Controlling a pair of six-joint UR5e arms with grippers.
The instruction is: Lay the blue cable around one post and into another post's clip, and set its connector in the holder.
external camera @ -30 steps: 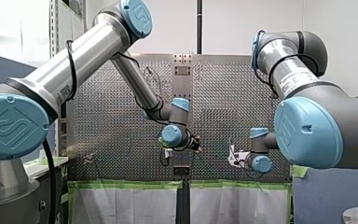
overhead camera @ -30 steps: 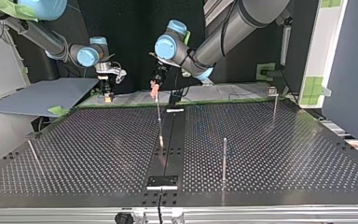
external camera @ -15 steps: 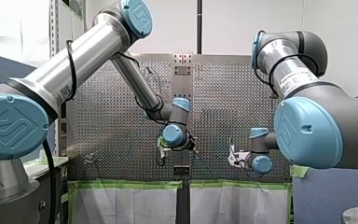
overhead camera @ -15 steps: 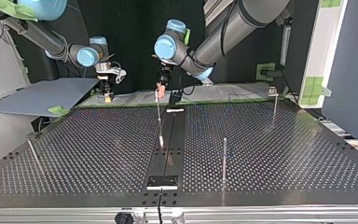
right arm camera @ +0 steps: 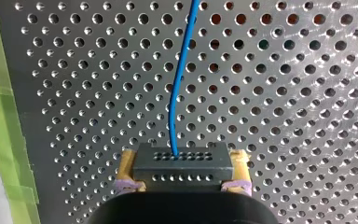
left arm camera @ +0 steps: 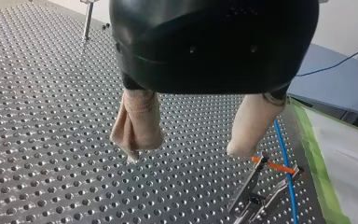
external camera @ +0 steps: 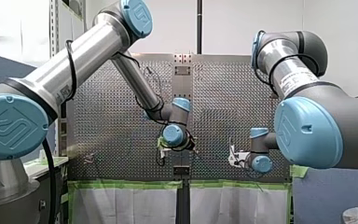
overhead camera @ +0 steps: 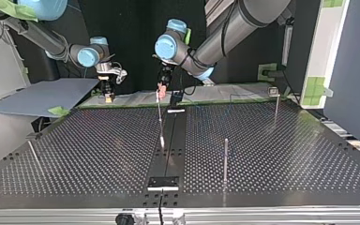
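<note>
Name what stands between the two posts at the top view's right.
The top view shows only bare table between near post and far post.

The cable [right arm camera: 174, 93] is blue, the perforated table [right arm camera: 307, 116] grey (tape [right arm camera: 0, 116] green).

Table: a grey metal perforated table [overhead camera: 89, 140], covered in rows of round holes, fills the lower part of the top view.
Strip: a black flat centre strip [overhead camera: 180, 136] runs down the table's middle.
Tape: bright green tape [right arm camera: 2, 116] lines the table's edge.
Sheets: two white hanging sheets [external camera: 126, 205] drop side by side below the taped edge in the front view.
Board: a blue-grey flat board [overhead camera: 42, 96] lies beside the table at the top view's left, with a scrap of green tape at its corner.
Rail: a silver aluminium rail [overhead camera: 272, 215] borders the table's nearest edge in the top view.
Panel: a dark blue upright panel [overhead camera: 356, 70] stands at the top view's right.
Pole: a black upright pole [external camera: 199, 25] rises behind the table in the front view.
</note>
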